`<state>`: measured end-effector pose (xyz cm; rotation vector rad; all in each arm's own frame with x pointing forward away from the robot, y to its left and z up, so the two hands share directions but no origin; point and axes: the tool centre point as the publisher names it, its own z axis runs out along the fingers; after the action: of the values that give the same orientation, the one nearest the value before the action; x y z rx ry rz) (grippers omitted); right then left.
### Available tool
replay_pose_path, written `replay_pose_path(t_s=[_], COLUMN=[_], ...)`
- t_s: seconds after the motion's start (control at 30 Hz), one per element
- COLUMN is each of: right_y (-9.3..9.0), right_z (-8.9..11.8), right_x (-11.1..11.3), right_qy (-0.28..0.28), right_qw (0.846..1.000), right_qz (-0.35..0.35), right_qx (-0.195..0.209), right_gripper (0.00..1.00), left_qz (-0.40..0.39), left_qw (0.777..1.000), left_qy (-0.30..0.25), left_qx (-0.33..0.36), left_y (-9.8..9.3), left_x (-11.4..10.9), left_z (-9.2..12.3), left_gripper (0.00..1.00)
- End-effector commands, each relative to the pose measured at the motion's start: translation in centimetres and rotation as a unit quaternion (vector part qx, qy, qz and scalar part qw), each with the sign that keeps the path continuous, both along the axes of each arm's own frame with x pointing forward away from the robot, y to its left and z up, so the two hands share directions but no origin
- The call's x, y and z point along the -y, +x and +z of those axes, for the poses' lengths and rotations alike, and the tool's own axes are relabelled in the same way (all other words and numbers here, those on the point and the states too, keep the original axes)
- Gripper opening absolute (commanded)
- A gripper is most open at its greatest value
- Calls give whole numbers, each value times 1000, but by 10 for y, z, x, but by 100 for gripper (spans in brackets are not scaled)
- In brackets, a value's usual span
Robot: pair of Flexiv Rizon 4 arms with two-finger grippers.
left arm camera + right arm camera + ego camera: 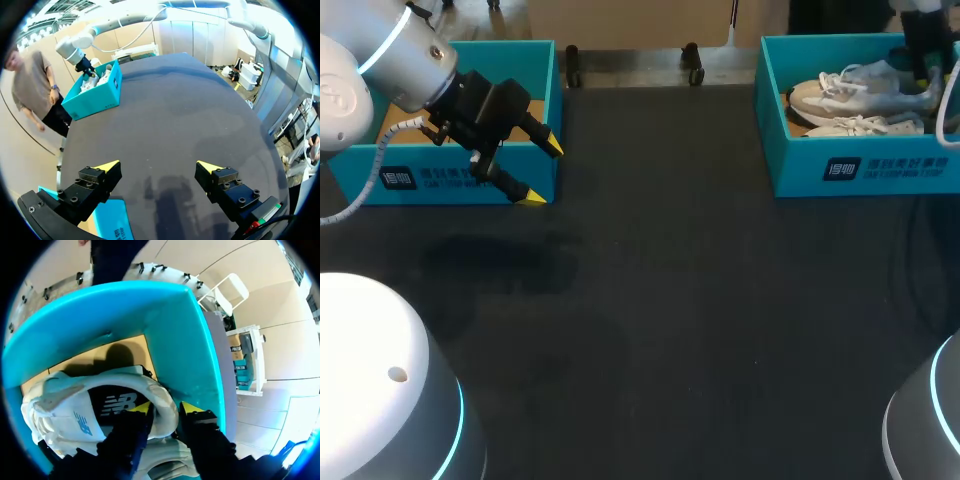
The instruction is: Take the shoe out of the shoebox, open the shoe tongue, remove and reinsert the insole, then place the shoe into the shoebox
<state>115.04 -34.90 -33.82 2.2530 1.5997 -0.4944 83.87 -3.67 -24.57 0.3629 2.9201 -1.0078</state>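
A white shoe (85, 405) with blue trim lies in the teal shoebox (165, 325). My right gripper (167, 409) straddles its heel collar, one yellow tip inside the shoe and one outside, with small gaps showing, so it is open. In the head view this shoebox (880, 170) stands at the far right with the shoe (850, 90) and a second white shoe (865, 125) inside; my right arm (923, 35) comes down over them. My left gripper (540, 170) hangs open and empty over the front corner of another teal box (450, 175) at the far left.
The dark table (670, 300) stretches between the two boxes. From the left wrist view, the left gripper (157, 167) looks across the table toward the shoebox (97, 92) at the far side.
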Motion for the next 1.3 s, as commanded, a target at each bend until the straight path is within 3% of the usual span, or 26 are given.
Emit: replay_pose_path(t_s=[0.03,0.37,0.5,0.63,0.83,0.93,1.1,1.23,1.3], right_y=[2,-1,-2,-9,-24,-33,-51,-64,-68], right_z=[5,27,34,43,62,70,84,94,103], right_x=[0,-12,-24,-33,-50,-62,-81,-94,-102], right_qy=[-3,3,9,23,46,68,82,101,105], right_qw=[1000,1000,999,999,995,992,989,986,985], right_qz=[-3,12,34,45,80,96,111,121,130], right_qx=[-2,11,11,20,31,39,47,51,50], right_gripper=[46,50,61,66,78,76,81,100,100], left_qz=[0,0,0,0,0,0,0,0,0], left_qw=[1000,1000,1000,1000,1000,1000,1000,1000,1000], left_qy=[2,2,2,2,2,2,2,2,2], left_qx=[1,1,1,1,1,1,1,1,1], left_y=[-1,-1,-1,-1,-1,-1,-1,-1,-1], left_x=[0,0,0,0,0,0,0,0,0], left_z=[1,1,1,1,1,1,1,1,1], left_gripper=[100,100,100,100,100,100,100,100,100])
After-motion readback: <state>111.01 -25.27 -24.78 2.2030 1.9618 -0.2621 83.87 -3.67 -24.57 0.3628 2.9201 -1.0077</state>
